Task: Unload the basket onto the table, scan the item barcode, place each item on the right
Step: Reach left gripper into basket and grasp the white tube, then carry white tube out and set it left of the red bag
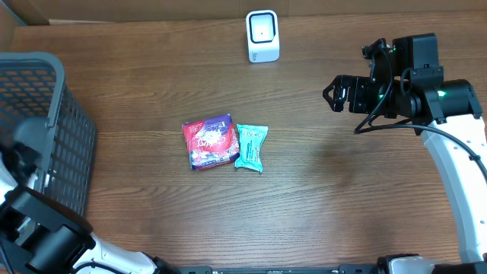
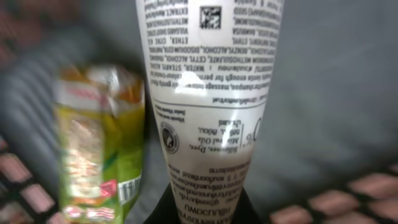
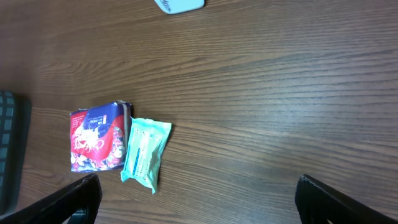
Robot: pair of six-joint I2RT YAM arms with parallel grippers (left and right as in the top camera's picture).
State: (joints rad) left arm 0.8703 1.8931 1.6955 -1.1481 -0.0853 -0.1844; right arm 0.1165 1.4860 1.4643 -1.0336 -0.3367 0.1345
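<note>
White printed plastic tube (image 2: pixel 208 93) fills the left wrist view, its lower end pinched in the closed left gripper (image 2: pixel 205 214), with a blurred green packet (image 2: pixel 99 149) beside it. Overhead, the left gripper shows in the grey mesh basket (image 1: pixel 46 129). Right wrist: the right gripper (image 3: pixel 198 186) is spread wide above the wooden table (image 3: pixel 261 93).

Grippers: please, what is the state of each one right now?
Left gripper: closed on the white tube.
Right gripper: open, holding nothing.

A dark brown wood-grain table (image 1: pixel 342 198) fills most of the right wrist view, its surface evenly lit with a faint sheen.
</note>
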